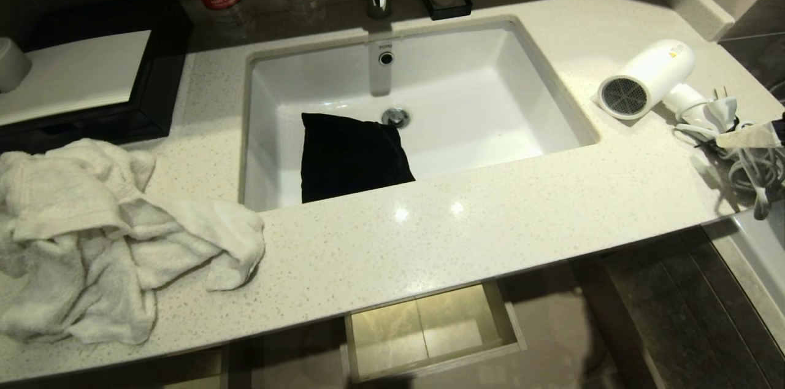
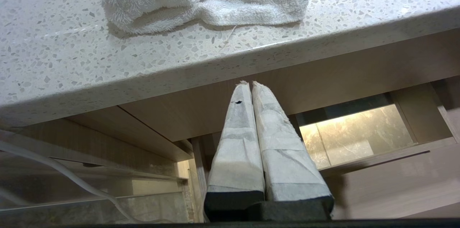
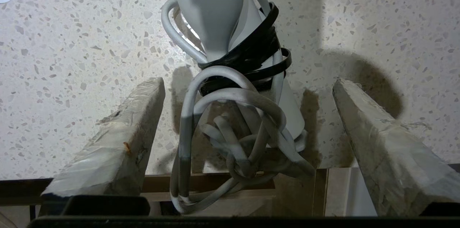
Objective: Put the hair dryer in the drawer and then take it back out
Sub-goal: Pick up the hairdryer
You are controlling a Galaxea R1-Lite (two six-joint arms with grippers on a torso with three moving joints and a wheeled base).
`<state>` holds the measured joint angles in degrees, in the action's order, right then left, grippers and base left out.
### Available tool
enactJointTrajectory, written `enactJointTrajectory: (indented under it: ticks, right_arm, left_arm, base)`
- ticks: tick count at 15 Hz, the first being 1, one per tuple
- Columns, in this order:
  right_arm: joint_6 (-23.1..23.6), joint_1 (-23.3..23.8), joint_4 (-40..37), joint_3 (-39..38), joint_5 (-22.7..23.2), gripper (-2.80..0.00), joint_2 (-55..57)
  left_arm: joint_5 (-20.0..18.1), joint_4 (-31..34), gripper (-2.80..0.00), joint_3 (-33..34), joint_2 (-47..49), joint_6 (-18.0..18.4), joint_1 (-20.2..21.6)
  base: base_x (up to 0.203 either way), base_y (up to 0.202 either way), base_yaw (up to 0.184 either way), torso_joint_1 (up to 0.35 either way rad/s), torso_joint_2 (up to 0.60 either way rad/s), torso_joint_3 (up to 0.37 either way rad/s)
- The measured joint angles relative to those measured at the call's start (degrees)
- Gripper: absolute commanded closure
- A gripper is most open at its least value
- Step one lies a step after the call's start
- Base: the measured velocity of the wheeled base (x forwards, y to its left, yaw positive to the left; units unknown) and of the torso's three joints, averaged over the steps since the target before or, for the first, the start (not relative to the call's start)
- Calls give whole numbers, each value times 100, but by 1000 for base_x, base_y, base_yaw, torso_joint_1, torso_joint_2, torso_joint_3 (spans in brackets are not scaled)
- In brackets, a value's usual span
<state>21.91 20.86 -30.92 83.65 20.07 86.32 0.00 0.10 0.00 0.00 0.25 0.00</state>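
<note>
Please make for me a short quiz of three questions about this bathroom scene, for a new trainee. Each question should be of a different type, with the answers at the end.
1. True or false: the hair dryer lies in the sink.
2. Multiple choice: the right gripper has its jaws
A) shut on the cord
B) open, one on each side of the bundled cord
C) shut on the towel
3. Fill in: the black pouch lies in the ____.

Key:
1. False. It lies on the counter, to the right of the sink.
2. B
3. sink
</note>
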Motion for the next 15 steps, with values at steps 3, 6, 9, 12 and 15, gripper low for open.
enactJointTrajectory:
  ticks: [3, 6, 9, 12, 15]
  right_arm:
    - [0, -3, 24, 5, 0, -280, 118]
    - [9, -38, 41, -17, 8, -280, 183]
    - [15, -55, 74, 33, 101, -280, 254]
    - [20, -64, 85, 89, 110, -280, 345]
    - [20, -83, 85, 162, 110, -280, 439]
  left_arm:
    - [0, 0, 0, 0, 0, 2, 0]
    - [0, 0, 0, 0, 0, 0, 0]
    - [0, 0, 0, 0, 0, 2, 0]
    - [0, 0, 0, 0, 0, 0, 0]
    - [0, 0, 0, 0, 0, 2, 0]
  base:
    - [0, 0, 0, 0, 0, 0]
    - [0, 0, 0, 0, 0, 0]
    - [0, 0, 0, 0, 0, 0]
    - [0, 0, 0, 0, 0, 0]
    - [0, 0, 0, 0, 0, 0]
